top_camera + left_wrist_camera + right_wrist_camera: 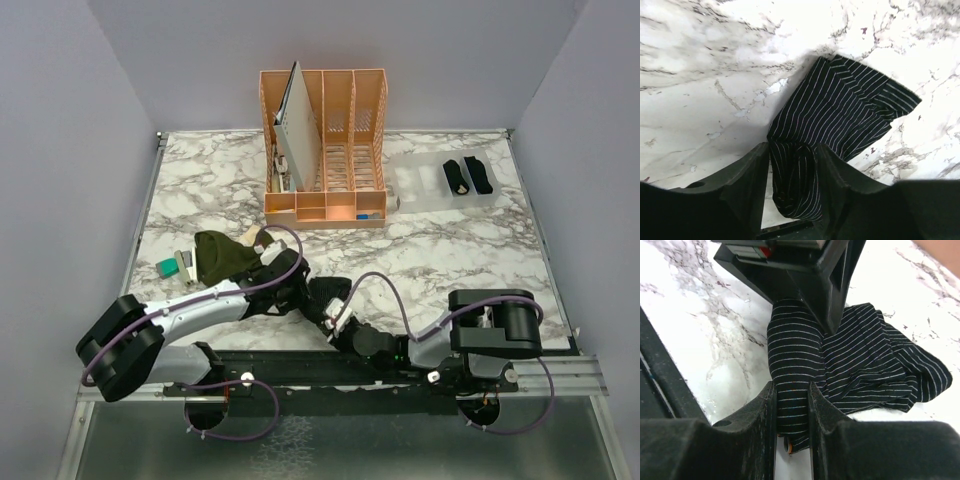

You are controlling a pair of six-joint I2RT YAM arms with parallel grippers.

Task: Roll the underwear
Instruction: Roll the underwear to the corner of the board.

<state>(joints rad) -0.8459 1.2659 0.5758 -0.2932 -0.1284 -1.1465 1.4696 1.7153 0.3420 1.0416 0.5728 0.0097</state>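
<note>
While both arms meet low over the table (700, 100), the right claw (791, 390) has its jaws drawn close and pinches the rolled end of the striped briefs (855, 360). Facing it, the left claw (792, 150) stands partly apart, astride the same roll. A sliver of tabletop shows between one finger and the cloth, so it looks loose rather than clamped. Past the roll, the rest of the striped briefs spreads out flat and creased on the marble.

These briefs lie well in front of the orange rack (325, 205), close to the arms. In front of the rack and off to its left, the olive briefs (220, 255) sit crumpled beside the left arm, with a teal block (167, 267) near them, farther left. To the right of the rack, two black rolls (457, 177) rest side by side on a clear tray (415, 185).
</note>
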